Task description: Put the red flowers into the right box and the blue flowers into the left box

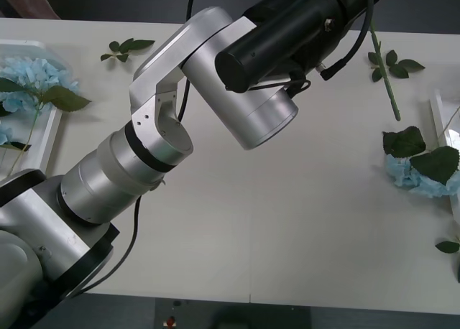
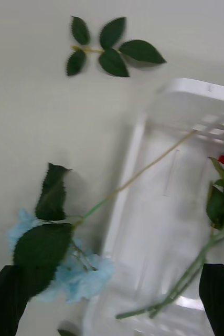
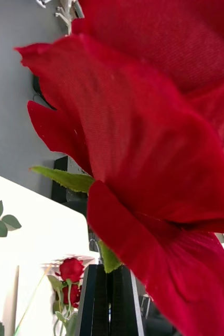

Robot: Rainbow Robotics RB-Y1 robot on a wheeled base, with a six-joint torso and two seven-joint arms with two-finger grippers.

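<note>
Over table [image 1: 287, 221] — rose [image 3: 159, 131] in left gripper [image 3: 109, 294]

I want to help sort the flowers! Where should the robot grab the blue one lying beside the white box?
Grip the blue hydrangea by its thin stem, just before it crosses the right box rim, coming straight down from above. There the stem slants upward, probably clear of the table, and the soft bloom and big leaves are out of the way.

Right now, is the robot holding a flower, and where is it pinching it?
Yes. The left gripper is shut on a red rose, pinching it just under the bloom, where the stem starts. The right gripper is open, holding nothing.
</note>
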